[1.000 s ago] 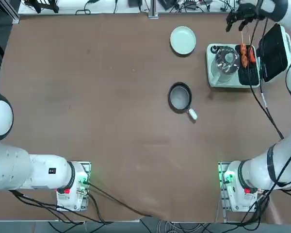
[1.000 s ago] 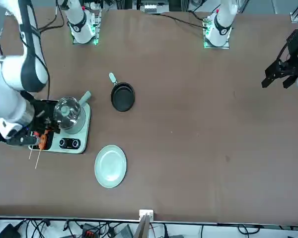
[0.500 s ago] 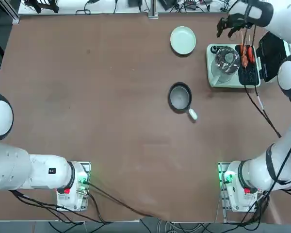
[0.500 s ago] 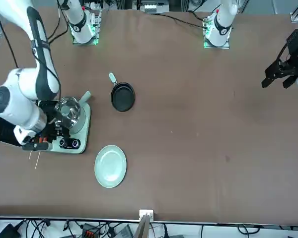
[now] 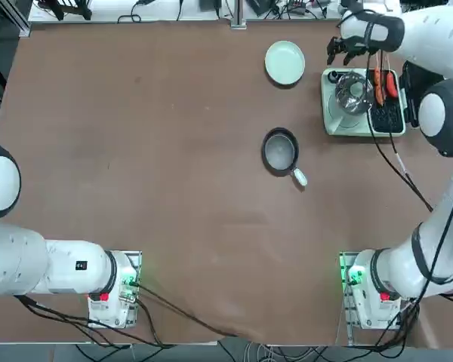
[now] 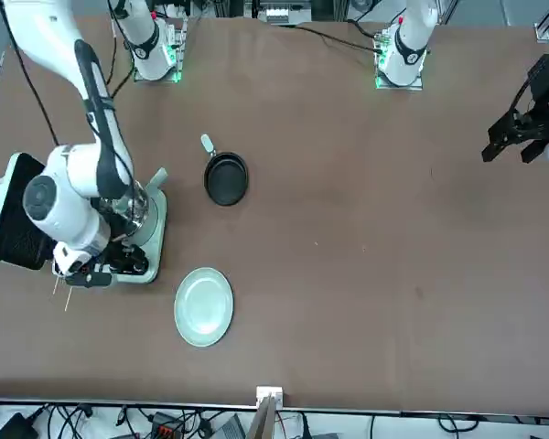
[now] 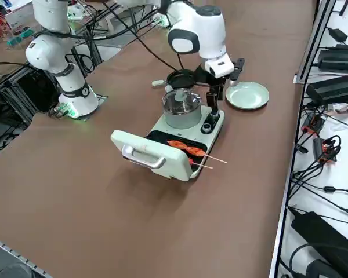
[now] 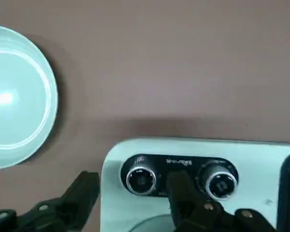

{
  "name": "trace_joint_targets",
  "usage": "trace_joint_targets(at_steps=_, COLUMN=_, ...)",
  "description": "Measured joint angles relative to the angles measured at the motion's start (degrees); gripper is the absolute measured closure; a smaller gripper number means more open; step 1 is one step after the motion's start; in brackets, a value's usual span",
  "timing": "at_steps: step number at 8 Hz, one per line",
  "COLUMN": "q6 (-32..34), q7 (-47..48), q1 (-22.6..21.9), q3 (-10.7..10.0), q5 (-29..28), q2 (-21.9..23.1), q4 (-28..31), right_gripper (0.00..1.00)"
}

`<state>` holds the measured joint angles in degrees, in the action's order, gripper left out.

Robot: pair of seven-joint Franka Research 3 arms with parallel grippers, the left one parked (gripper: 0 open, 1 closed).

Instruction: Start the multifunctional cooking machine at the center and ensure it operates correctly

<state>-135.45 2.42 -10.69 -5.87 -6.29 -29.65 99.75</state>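
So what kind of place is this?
Probably a robot lab: a robot arm is bolted to a big table, and loose wires run along the edge, though there's a toy-kitchen-like cooker too.

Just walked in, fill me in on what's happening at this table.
The robot's right gripper hovers open over the knob end of the cooking machine, holding nothing. Two knobs sit on its black panel, and neither is gripped. The machine's black-lined lid stands open, with skewers lying on the grill plate beside the glass-lidded pot. A frying pan and a pale green plate rest apart on the table. It looks about to work a knob.
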Motion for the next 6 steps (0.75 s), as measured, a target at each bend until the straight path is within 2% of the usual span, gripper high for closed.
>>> trace_joint_targets(at_steps=6, q6=-2.22, q7=0.07, q1=0.08, q3=-0.17, q5=-0.01, q2=-1.33, q4=2.43, right_gripper=0.25)
